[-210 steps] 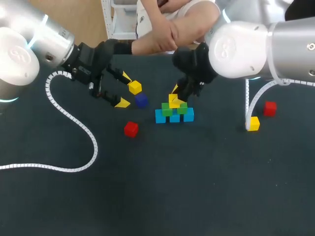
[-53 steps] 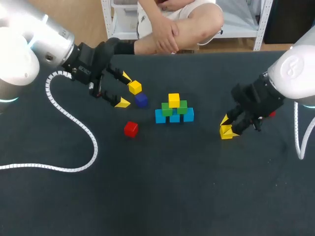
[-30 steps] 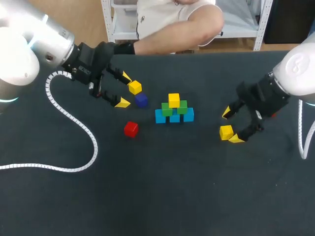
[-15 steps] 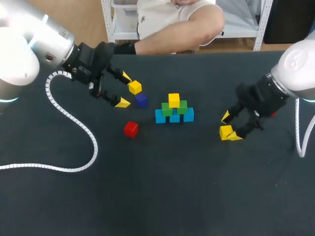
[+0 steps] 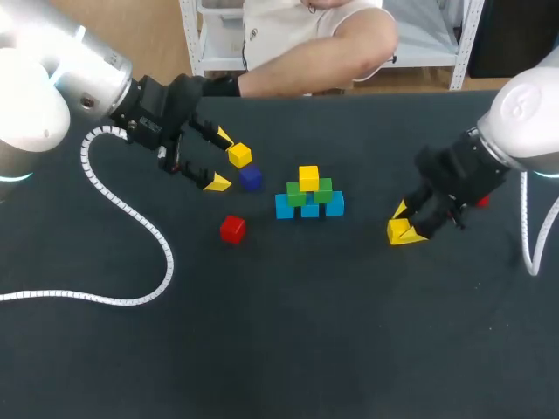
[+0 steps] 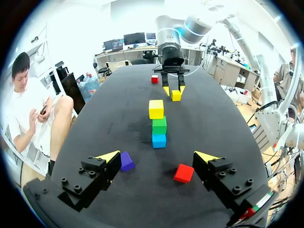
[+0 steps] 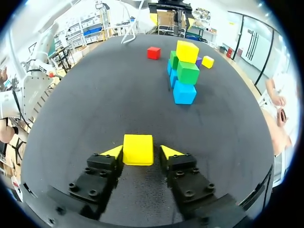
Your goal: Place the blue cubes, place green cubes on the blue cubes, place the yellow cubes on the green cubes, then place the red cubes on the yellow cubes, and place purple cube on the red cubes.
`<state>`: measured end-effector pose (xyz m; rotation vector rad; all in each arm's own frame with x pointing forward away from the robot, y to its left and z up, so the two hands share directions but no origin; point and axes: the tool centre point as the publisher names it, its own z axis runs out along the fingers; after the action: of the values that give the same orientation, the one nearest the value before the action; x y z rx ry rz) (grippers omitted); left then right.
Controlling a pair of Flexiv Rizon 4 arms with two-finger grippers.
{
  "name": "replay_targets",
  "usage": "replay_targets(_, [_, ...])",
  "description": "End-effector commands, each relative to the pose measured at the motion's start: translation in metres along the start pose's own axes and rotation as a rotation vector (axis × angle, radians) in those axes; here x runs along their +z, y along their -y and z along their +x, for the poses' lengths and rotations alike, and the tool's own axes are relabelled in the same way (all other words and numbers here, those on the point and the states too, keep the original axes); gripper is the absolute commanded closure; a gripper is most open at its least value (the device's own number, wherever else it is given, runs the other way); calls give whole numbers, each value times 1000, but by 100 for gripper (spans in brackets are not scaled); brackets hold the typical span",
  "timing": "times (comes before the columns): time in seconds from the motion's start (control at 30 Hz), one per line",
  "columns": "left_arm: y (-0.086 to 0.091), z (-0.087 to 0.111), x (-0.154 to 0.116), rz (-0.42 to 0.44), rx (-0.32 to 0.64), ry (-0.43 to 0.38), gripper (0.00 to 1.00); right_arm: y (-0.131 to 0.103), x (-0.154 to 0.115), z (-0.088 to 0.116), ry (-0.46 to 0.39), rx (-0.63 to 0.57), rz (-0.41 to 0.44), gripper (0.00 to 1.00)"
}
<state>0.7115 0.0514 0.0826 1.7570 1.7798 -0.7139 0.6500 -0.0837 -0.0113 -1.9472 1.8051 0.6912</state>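
Note:
The stack stands mid-table: three blue cubes (image 5: 310,209), two green cubes (image 5: 324,190) on them and one yellow cube (image 5: 308,177) on top. To its right a loose yellow cube (image 5: 398,231) (image 7: 137,149) lies on the table between the fingers of my right gripper (image 5: 407,224) (image 7: 141,152). One fingertip touches it and a thin gap shows at the other. My left gripper (image 5: 218,159) (image 6: 156,159) hangs wide open left of the stack, holding nothing. Near it lie another yellow cube (image 5: 238,155), the purple cube (image 5: 251,178) (image 6: 126,161) and a red cube (image 5: 232,229) (image 6: 183,173).
A second red cube (image 5: 482,202) (image 6: 155,79) peeks out behind my right arm at the far right. A white coiled cable (image 5: 131,218) trails from my left arm across the table's left side.
The right gripper's fingers, wide apart a second ago, have come in close around the loose yellow cube. My left arm and the stack have not moved.

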Motion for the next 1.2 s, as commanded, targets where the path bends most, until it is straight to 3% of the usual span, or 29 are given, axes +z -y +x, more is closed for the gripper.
replay_targets(0.03, [-2,0,0,5,0,-1,0,-1,0,-5,-1,-13,2,100])
replay_targets(0.37, [-2,0,0,5,0,-1,0,1,-18,-23,7,62,45,100])
replay_targets(0.67, [-2,0,0,5,0,-1,0,7,-43,-71,27,20,90,100])
replay_targets(1.0, [-2,0,0,5,0,-1,0,13,-48,-106,1,-6,70,100])
replay_targets(1.2, [-2,0,0,5,0,-1,0,13,-48,-106,1,-6,70,100])
